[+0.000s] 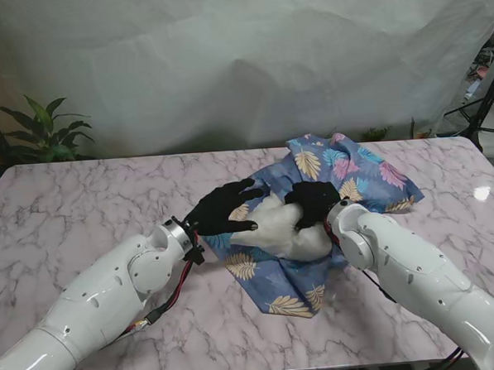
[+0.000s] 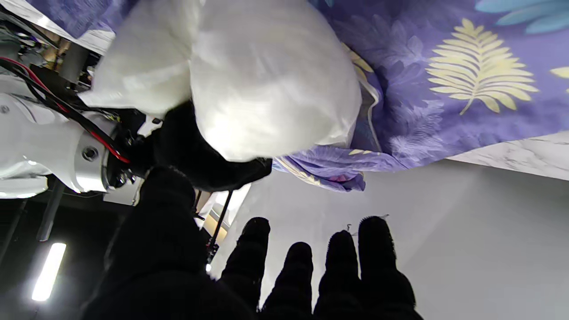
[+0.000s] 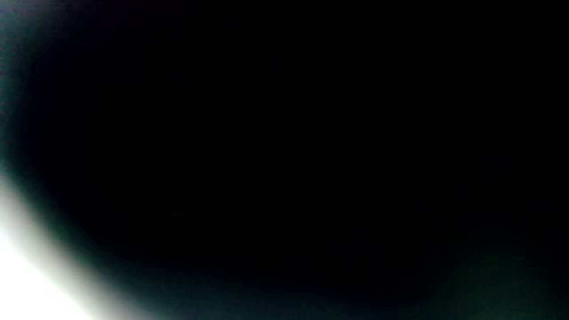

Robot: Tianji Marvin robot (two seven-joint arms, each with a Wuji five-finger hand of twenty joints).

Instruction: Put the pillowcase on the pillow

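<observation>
Fingers (image 1: 249, 185) of L hand (image 1: 222, 209) spread apart, holding nothing; hand hovers over left edge of pillow (image 1: 284, 226), thumb low near the white cloth, other fingers reaching toward the case (image 1: 346, 173). Contact w/ pillow: cannot tell from stand view. L wrist view: four fingertips (image 2: 375, 240) and thumb apart, with plain backdrop behind them, pillow (image 2: 266, 84) and case (image 2: 444, 102) well off the tips, nothing betw. fingers.

R hand (image 1: 312, 202) sits on top of pillow, right side, fingers curled down into the white bulk (looks like a grip on it; L wrist view shows same hand (image 2: 195, 151) black against pillow w/ the stuffing bulging around it).

Pillow: white, lumpy, mid-table (image 1: 83, 210), lying on the case and betw. the two hands. Not inside the case as far as visible.

Case: purple-blue, leaf print, crumpled. One part spreads nearer to me under pillow, other part bunched farther from me and to the right. Open end: cannot tell.

R wrist view nearly all black, pale blur at one corner; nothing readable.

Plant (image 1: 45, 133) at far left beyond table edge. White sheet (image 1: 240, 61) behind.
</observation>
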